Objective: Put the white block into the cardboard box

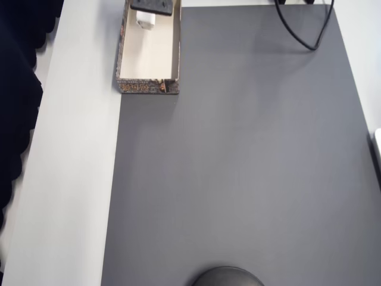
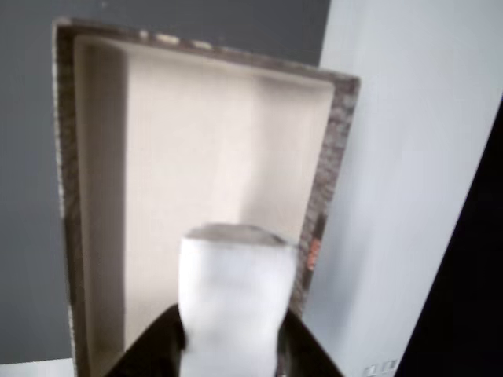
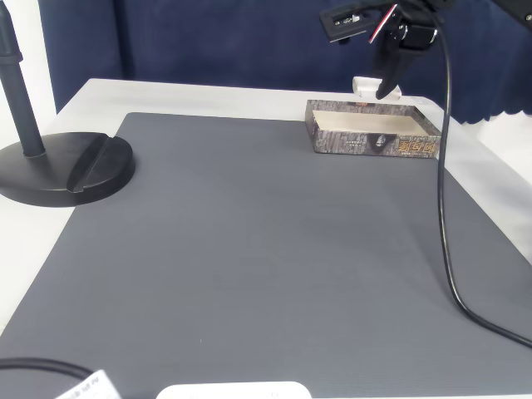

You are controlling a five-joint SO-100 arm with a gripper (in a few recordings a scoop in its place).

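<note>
the white block (image 2: 234, 302) is pinched in the dark claw (image 2: 229, 345), held above the cream inside of the cardboard box (image 2: 196, 165) (speckled outer walls). the box sits at the far corner of a grey mat (image 3: 266, 249) on the white worktop (image 1: 71, 179).

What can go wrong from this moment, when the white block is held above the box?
1. The tool holds the white block only by its upper end, so it may tilt or slip.
2. In the overhead view the white block sits over the open inside of the cardboard box; released off to one side, it could catch the wall and fall outside.
</note>
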